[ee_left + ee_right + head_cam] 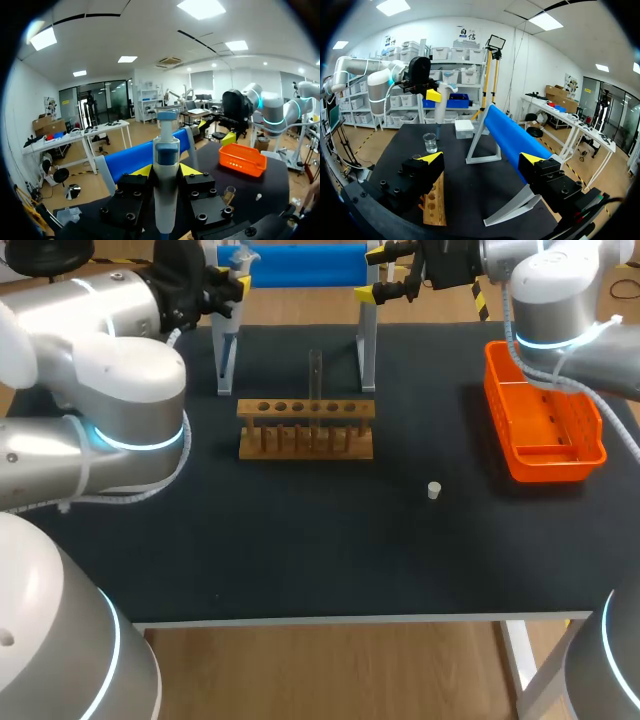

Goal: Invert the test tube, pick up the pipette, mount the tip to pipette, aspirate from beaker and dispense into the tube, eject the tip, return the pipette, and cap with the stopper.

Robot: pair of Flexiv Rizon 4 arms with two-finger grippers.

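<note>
Nearest the front edge of the black table [300, 560], a small white cylindrical stopper [434, 490] lay in front of the light-brown wooden test tube rack [305, 428]. It sat past the rack's right end, well apart from it. A thin clear glass test tube [315, 380] stood upright in one of the rack's holes near the middle of the row.

To the right of the rack, well apart, sat an orange plastic basket [545, 425]. Beyond the rack's left end, in the right wrist view, stood a small clear glass beaker [430, 142]. A white box [464, 128] stood near it, farther back.

Behind the rack, a long blue cylindrical bar [300, 265] rested on pale grey legs.

Farthest back, behind the rack's left end, the left gripper [228, 285] hung raised above the table by the bar's left end. Its yellow-tipped fingers [145, 170] were clamped from both sides on a white and blue pipette [166, 200], which pointed down.

Behind the rack's right end, the right gripper [385, 275] hung by the bar's right end. Its fingers [432, 156] were spread wide with nothing held between them.
</note>
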